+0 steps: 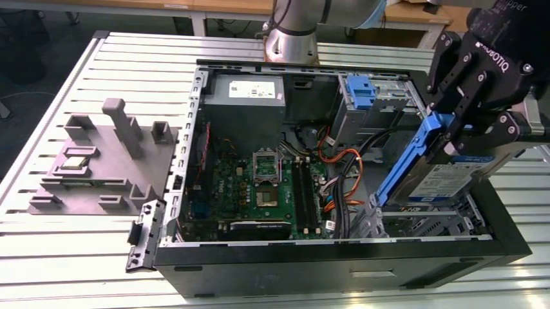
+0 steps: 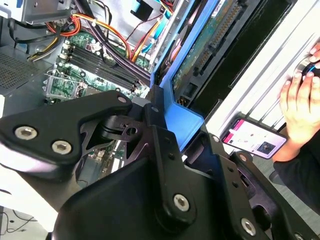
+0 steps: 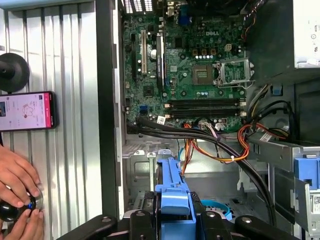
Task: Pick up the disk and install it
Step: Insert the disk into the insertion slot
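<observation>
Gripping the disk (image 1: 447, 181) by its blue carrier bracket (image 1: 411, 154), with the pincer (image 1: 471, 132) clamped tight on it. Held on edge and tilted, label facing out, above the metal drive bay (image 1: 421, 215) at the exterior view's right end of the open computer case (image 1: 344, 261); lower end close to the bay, contact impossible to tell. Same clamp on the blue bracket in both wrist views. Inside the case: a green motherboard (image 1: 257, 187), orange cables (image 1: 348, 161), a power supply (image 1: 246, 90) and, near it, a blue-handled caddy (image 1: 361, 90). Beside the case, on the slatted counter (image 1: 77, 257) toward the exterior view's left, a grey fixture (image 1: 103, 161) carrying a small square chip (image 1: 76, 162). In the first wrist view, a phone (image 3: 26, 111) lying on the counter outside the case wall, and a person's hands (image 3: 17, 175) near it.
</observation>
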